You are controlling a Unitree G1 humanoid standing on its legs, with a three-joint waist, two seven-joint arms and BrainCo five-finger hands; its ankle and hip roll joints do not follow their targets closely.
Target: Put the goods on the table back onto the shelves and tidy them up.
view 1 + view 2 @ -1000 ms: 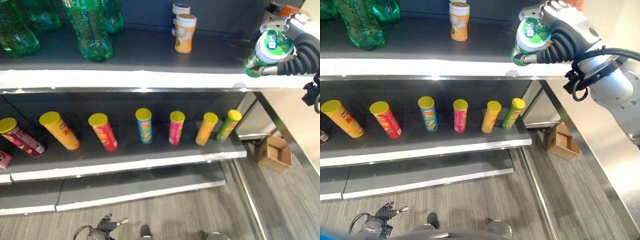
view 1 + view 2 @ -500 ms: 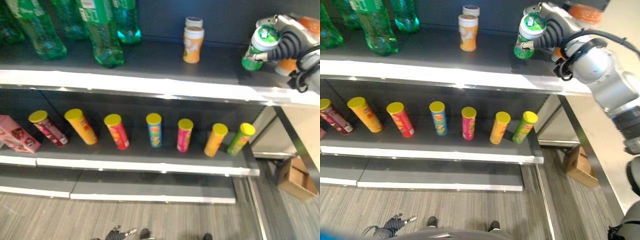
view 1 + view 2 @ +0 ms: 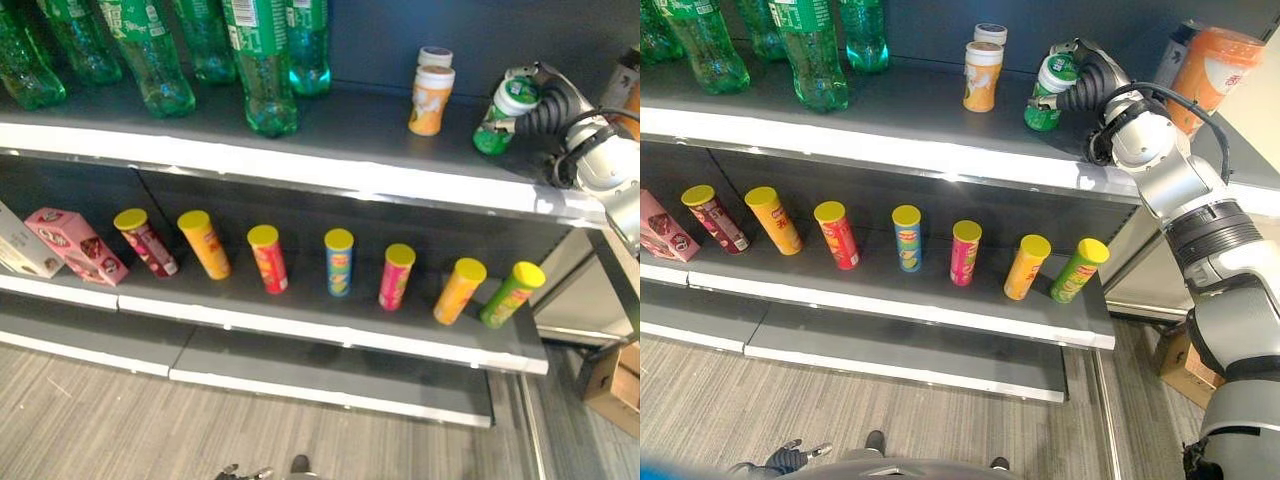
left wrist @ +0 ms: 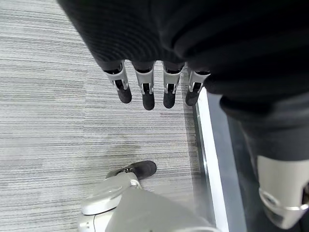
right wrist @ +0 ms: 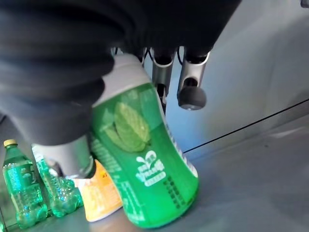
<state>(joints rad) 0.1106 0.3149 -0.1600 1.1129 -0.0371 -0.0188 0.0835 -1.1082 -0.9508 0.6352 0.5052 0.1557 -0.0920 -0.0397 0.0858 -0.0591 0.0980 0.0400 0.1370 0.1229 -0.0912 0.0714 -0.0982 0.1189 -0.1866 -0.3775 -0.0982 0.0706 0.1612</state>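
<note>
fingers of the right hand (image 3: 1087, 84) curl round a green canister (image 3: 1048, 94) tilted on the dark top shelf (image 3: 890, 110), while the left hand (image 4: 154, 82) hangs slack-fingered over grey floor (image 4: 48, 116).

Top shelf (image 3: 890, 140) holds green bottles (image 3: 810, 50); lower shelf (image 3: 890, 300) holds tubes (image 3: 906, 238).

— The shelf (image 3: 890, 110)? 
— Matt dark board, edged in shiny metal. 
— And the green jar (image 5: 145, 164)? 
— Glossy plastic, smooth label. Clear green plastic bottles (image 3: 255, 60) gleam nearby; the floor (image 4: 58, 121) looks streaked, matt grey.
</note>
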